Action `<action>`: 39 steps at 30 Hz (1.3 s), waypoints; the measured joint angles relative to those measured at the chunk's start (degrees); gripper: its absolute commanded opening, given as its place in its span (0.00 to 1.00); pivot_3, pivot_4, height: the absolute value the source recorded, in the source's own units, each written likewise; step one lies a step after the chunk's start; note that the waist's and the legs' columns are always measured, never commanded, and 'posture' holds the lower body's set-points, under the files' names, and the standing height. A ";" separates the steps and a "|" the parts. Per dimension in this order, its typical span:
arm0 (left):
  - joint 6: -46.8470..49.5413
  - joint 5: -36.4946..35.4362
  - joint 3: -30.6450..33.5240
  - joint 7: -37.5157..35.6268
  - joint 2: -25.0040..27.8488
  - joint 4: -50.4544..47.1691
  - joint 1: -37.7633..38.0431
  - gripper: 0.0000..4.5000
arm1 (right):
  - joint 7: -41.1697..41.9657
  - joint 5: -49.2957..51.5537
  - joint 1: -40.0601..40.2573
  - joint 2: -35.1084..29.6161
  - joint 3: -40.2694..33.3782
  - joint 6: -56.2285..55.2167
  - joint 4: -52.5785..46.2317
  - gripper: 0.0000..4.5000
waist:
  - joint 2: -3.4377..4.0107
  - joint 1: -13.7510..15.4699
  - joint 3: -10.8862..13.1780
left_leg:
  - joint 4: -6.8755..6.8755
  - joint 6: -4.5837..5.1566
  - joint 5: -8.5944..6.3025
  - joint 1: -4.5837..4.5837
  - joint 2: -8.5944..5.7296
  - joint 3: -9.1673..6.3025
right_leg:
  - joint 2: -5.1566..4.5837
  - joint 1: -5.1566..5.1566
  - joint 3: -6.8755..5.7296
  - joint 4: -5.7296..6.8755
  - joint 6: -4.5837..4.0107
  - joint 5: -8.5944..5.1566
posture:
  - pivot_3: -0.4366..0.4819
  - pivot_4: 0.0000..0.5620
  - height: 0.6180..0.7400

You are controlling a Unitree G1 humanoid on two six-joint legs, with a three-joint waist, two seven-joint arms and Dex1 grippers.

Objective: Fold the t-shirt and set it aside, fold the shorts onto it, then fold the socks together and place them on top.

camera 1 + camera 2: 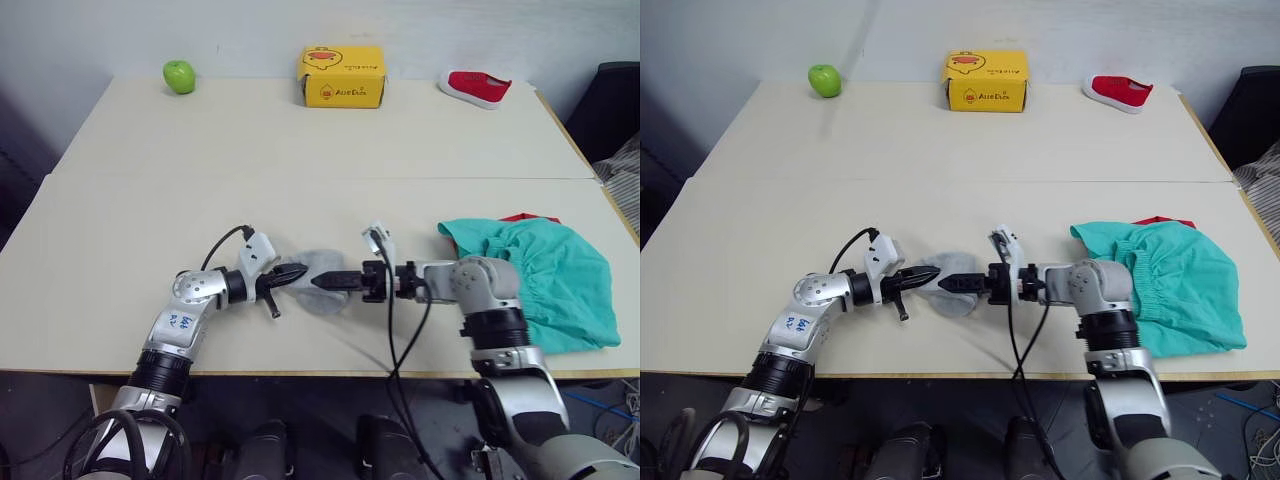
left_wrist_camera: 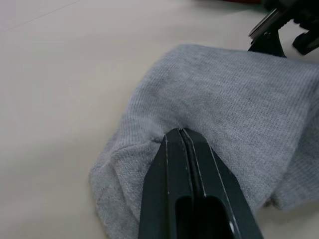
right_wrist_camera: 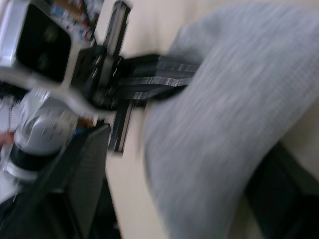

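Socks (image 1: 318, 278): a light grey knit bundle is seen lying on the worktop (image 1: 300, 150) near its front edge, between the two pincers. The long axis is roughly left-right, in line with both forearms; toe and cuff ends cannot be told apart.
Left pincer (image 2: 181, 135): the fingers are pressed together, with grey knit gathered in a small pucker at the tips; the socks are pinched at their left end. It is pointed toward the robot's right.
Right pincer (image 1: 322, 282): it is pointed toward the robot's left, tip on or in the right end of the socks. In the right wrist view the knit lies between the fingers; they are spread.
Shorts (image 1: 545, 275): a teal heap is seen at the right front of the worktop, just beside the right forearm, gathered waistband toward the left.
T-shirt (image 1: 528, 217): only a narrow red edge is visible at the far side of the shorts, lying beneath them.
Far edge of worktop: a green apple (image 1: 179, 76) at left, a yellow box (image 1: 342, 76) in the middle, a small red shoe (image 1: 476, 88) at right, all well apart from the garments.
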 measured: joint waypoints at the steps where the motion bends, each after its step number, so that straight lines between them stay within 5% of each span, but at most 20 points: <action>1: -0.11 0.01 0.03 0.05 0.01 -0.01 0.04 0.00 | -1.49 -0.07 -0.27 0.63 -0.93 0.03 0.46 0.54 | 0.00 0.04 0.00 | 0.00 0.00 0.00 -0.02 0.00 0.00 | 0.00 -0.01 -0.01 0.00 0.00 0.00 | 0.48 0.27 1.00; 7: -0.72 -0.16 0.84 -0.22 0.47 -0.49 1.04 0.00 | -3.89 0.82 0.09 0.52 -3.90 1.38 -0.53 0.07 | 0.00 -0.43 0.00 | 0.00 0.04 -0.01 -0.03 0.01 0.04 | 0.01 -0.02 0.00 -0.01 0.00 0.01 | 0.48 0.27 1.00; 9: -0.65 -1.14 1.15 -1.02 0.46 -1.24 1.50 0.00 | -3.82 1.98 1.55 0.14 -4.59 1.70 -2.65 0.01 | 0.01 -0.47 0.00 | 0.00 0.05 -0.02 -0.04 0.01 0.04 | 0.01 -0.02 -0.01 -0.02 0.00 0.01 | 0.48 0.27 1.00; 13: 3.03 -7.19 3.66 -4.80 1.16 -5.07 4.04 0.13 | -3.24 6.63 5.90 -2.02 -10.13 3.77 -7.93 0.01 | 0.00 -0.66 0.00 | 0.00 0.13 -0.06 -0.14 -0.01 0.06 | -0.01 -0.07 0.03 -0.08 0.01 0.01 | 0.48 0.27 1.00; 21: 10.79 -21.26 9.95 -8.50 5.39 -26.32 7.86 0.70 | -12.29 32.06 11.25 -14.73 -43.63 8.11 -18.81 0.01 | 0.06 0.42 0.03 | -0.04 0.19 -0.14 -0.04 0.01 0.03 | 0.01 0.11 0.02 -0.34 0.01 0.01 | 0.48 0.27 1.00; 25: 12.67 -24.20 10.87 -5.72 3.55 -28.78 10.25 0.97 | -20.18 36.80 18.05 -19.19 -52.31 3.62 -18.91 0.01 | 0.07 0.75 0.03 | -0.04 0.21 -0.11 -0.03 0.01 0.15 | 0.04 0.10 0.10 -0.34 0.06 0.04 | 0.48 0.27 1.00; 34: 13.72 -25.95 10.58 -5.93 3.80 -30.78 11.54 1.00 | -24.80 30.43 29.20 -16.29 -53.03 -13.85 -12.29 0.01 | 0.09 0.62 0.02 | -0.03 0.26 -0.03 0.05 0.03 0.37 | 0.09 0.08 0.33 -0.34 0.19 0.11 | 0.48 0.27 1.00; 39: 15.35 -27.57 10.76 -7.04 5.89 -30.89 11.92 1.00 | -24.29 27.69 31.60 -15.29 -50.89 -19.45 -7.00 0.39 | 0.14 0.65 0.00 | -0.03 0.27 -0.04 0.05 0.03 0.37 | 0.09 0.07 0.37 -0.34 0.18 0.11 | 0.48 0.27 1.00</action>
